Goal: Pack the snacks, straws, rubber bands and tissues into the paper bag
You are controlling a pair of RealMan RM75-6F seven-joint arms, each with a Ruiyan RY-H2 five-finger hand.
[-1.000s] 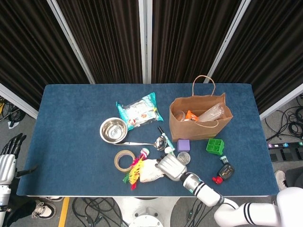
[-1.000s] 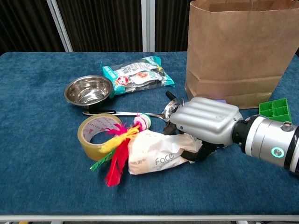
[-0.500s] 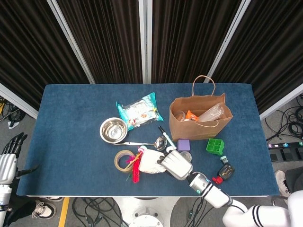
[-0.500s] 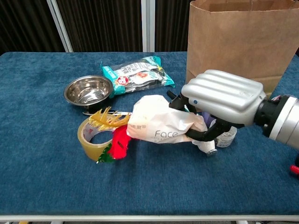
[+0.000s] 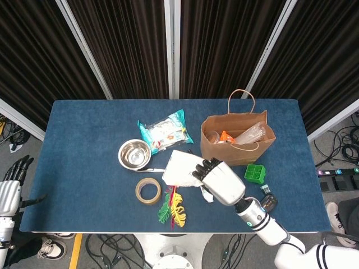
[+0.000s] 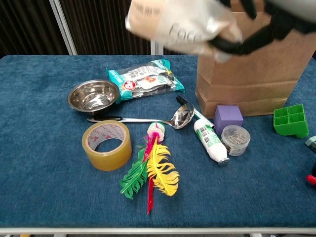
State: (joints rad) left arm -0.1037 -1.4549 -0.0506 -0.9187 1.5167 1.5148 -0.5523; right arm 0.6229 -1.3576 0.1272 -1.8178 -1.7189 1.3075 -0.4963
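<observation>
White tissue pack [image 5: 180,167] is now lifted clear of the table, gripped in the right hand [image 5: 221,182], leaving the feather toy [image 6: 150,169] behind; next comes the paper bag [image 5: 237,147]. Left hand [image 5: 9,190] idles off-table, fingers probably loosely apart.

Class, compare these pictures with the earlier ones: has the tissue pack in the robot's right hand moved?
Yes. The tissue pack, held by the right hand, has risen off the table beside the tape roll, toward the paper bag.
</observation>
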